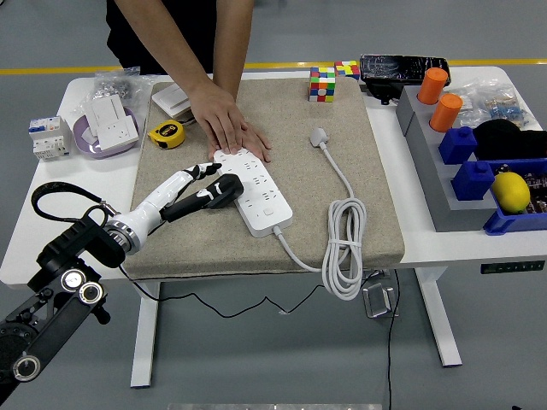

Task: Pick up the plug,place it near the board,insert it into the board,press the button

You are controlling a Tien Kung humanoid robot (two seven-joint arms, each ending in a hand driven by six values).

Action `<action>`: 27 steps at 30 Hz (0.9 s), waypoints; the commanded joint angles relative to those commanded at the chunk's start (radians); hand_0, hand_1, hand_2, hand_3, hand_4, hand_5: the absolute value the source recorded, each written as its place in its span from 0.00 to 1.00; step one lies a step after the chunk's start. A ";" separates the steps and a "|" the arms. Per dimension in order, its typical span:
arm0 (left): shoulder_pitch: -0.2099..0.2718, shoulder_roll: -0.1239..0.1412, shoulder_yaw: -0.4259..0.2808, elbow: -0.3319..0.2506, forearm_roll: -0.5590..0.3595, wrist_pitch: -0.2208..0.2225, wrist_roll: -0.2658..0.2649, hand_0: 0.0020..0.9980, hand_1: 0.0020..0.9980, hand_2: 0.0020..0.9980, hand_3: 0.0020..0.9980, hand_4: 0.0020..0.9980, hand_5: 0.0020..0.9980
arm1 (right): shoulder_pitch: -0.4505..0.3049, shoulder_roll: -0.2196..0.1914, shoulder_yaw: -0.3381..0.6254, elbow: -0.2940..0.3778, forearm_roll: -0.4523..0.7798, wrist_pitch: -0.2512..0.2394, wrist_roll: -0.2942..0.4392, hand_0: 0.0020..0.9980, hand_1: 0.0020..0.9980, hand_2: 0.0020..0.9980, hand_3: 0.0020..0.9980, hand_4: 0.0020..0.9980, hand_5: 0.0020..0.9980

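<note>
The white power board (259,195) lies aslant on the beige mat (299,171). A black plug (226,189) with a thin black cord rests against the board's left edge, near its sockets. My left hand (203,186), white with black fingers, reaches in from the lower left. Its fingers are spread, and one black fingertip (210,193) is at the plug without clasping it. A person's hand (226,121) lies flat on the board's far end. My right arm is out of sight.
The board's own white cable lies coiled (343,248) at the mat's front right, ending in a white plug (319,135). A yellow tape measure (167,132), wall sockets (109,118) and a breaker (46,137) sit at the left. Rubik's cubes (322,84) stand behind, and bins with a lemon (511,192) at the right.
</note>
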 joint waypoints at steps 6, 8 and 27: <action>-0.009 0.002 0.032 0.046 0.008 -0.007 -0.003 1.00 1.00 0.99 0.98 1.00 1.00 | -0.002 -0.003 -0.006 -0.001 0.004 0.000 0.000 0.88 0.80 0.77 0.76 1.00 0.76; -0.012 0.003 0.039 0.057 0.006 -0.006 -0.006 1.00 1.00 0.99 0.98 1.00 1.00 | -0.004 -0.004 -0.006 -0.001 0.003 0.000 0.001 0.88 0.80 0.77 0.76 1.00 0.77; -0.080 -0.005 0.072 0.119 0.020 0.019 -0.038 1.00 1.00 0.99 0.97 1.00 1.00 | 0.000 -0.003 -0.006 0.000 0.004 -0.002 0.002 0.88 0.80 0.77 0.77 1.00 0.78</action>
